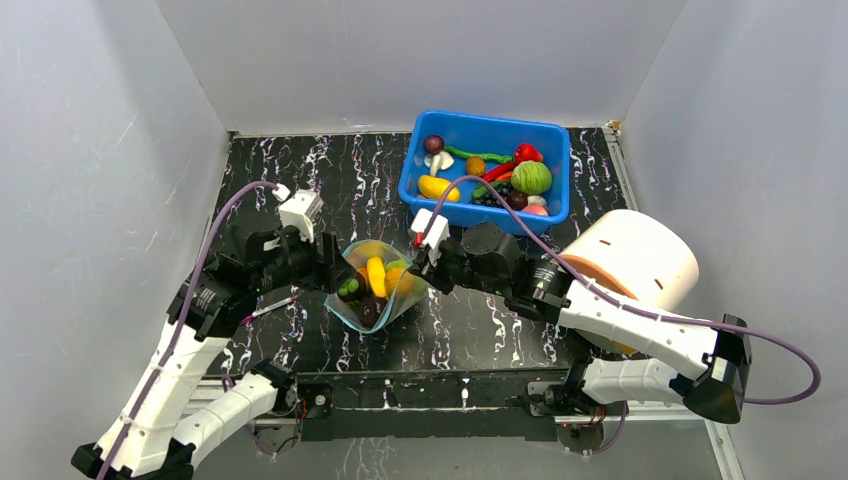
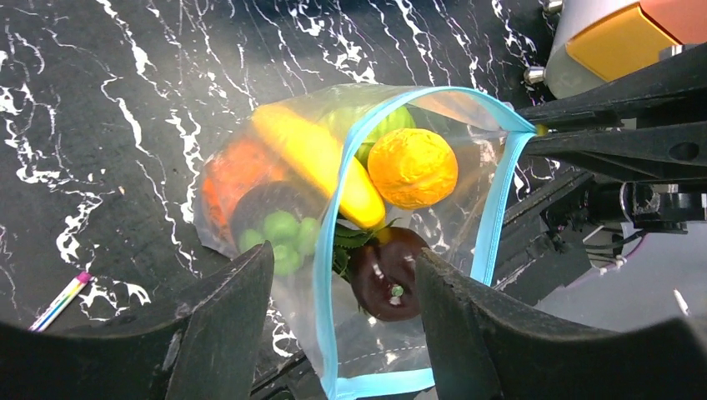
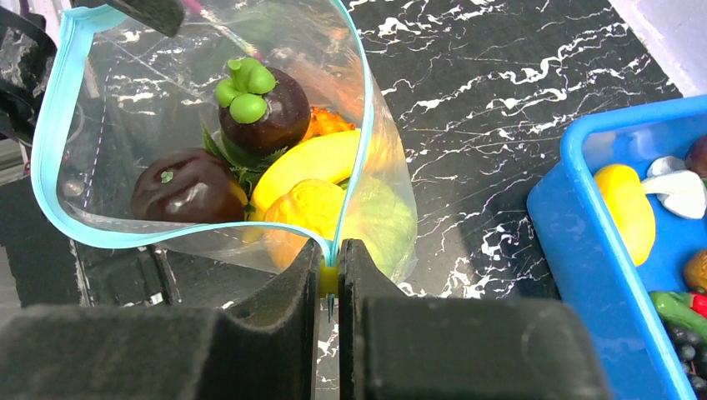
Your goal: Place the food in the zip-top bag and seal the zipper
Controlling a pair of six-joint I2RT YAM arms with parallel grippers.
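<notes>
The right tool (image 3: 329, 260) is pressed together on the corner of the zip-top bag (image 3: 125, 108), where the two sides of the zipper (image 2: 498, 208) meet. A small yellow piece sits between its fingers; whether that is a slider is unclear. The left tool (image 2: 342, 268) is spread, its fingers on either side of the opposite mouth edge without gripping it. The bag rests on the table (image 2: 125, 83) between the arms, mouth gaping, holding a toy banana (image 2: 325, 162), a toy orange (image 2: 413, 167) and a mangosteen (image 3: 267, 108). The film looks thin, limp and slippery, and the hollow toys are probably light but loose, so the stiffer zipper strip near its ends is the safest hold. More food lies in the blue bin (image 3: 567, 233).
</notes>
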